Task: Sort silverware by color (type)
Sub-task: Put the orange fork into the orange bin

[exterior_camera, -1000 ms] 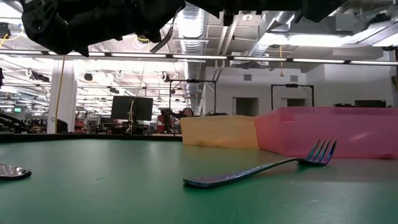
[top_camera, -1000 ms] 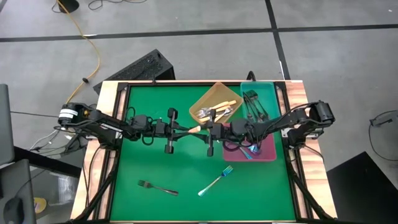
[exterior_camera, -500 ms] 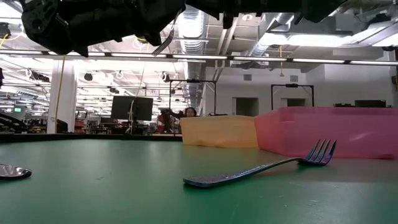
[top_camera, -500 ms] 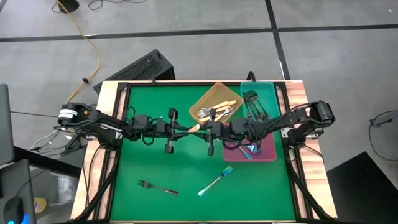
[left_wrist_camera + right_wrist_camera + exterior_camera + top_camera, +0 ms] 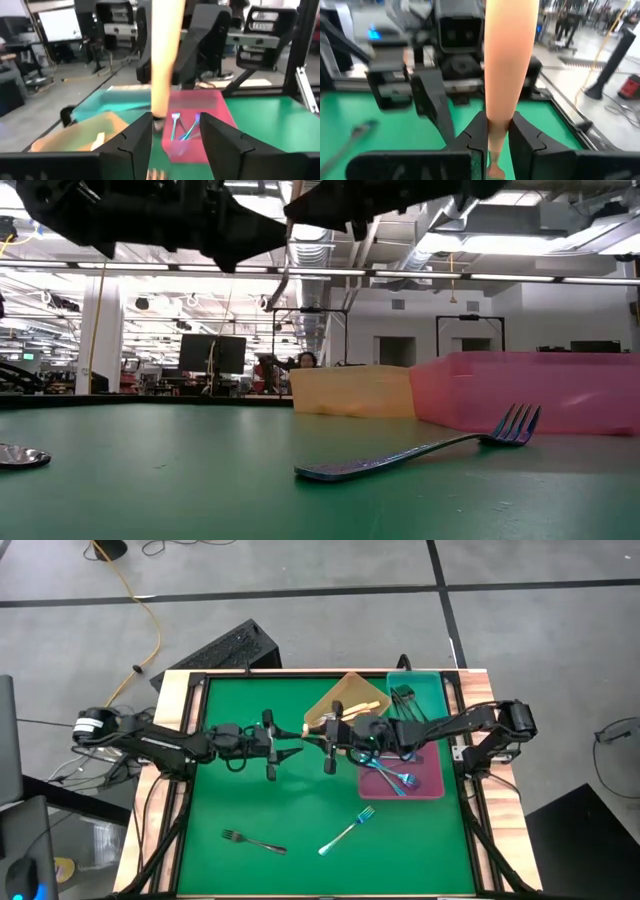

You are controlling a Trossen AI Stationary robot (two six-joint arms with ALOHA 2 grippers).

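Two forks (image 5: 349, 830) on green table (image 5: 240, 795)

We looked straight down over the worktop (image 5: 250, 790); low, we faced the pink tray (image 5: 540, 390) closely. Both wrist cameras closely shared one cream-handled fork (image 5: 167, 55).

Cream-handled fork (image 5: 511, 60) aloft; others (image 5: 348, 830) on mat, in trays

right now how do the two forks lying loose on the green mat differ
The black fork is dark all over; the blue fork is shiny blue-teal. The black fork lies nearer the left arm's side, the blue fork nearer the pink tray. The black fork's tines point toward the left side, the blue fork's toward the trays. Both lie flat on the mat, untouched by either gripper.
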